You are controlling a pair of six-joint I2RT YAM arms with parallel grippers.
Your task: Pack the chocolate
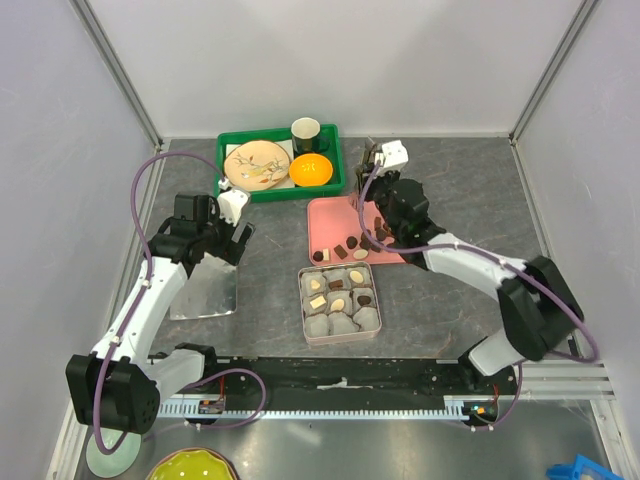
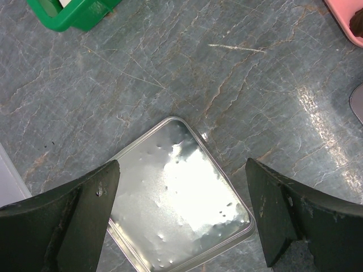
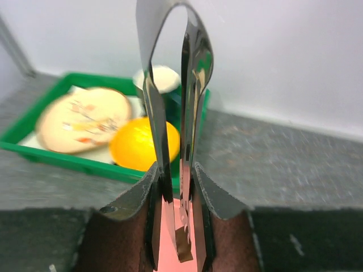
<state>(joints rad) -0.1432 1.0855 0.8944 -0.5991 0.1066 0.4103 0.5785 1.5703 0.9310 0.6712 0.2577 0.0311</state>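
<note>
Enclosing white walls [image 1: 350, 60]; veined grey stone tabletop [image 1: 480, 190]

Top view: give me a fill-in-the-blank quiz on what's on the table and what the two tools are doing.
The bowl sits in the far tray, coloured ____.
Loose chocolates lie on the nearer tray, coloured ____.
The tin holds ____ rows of paper cups.
The right tool is shut on tongs; the left tool has its jaws ____.
Missing: green, pink, three, open.
</note>
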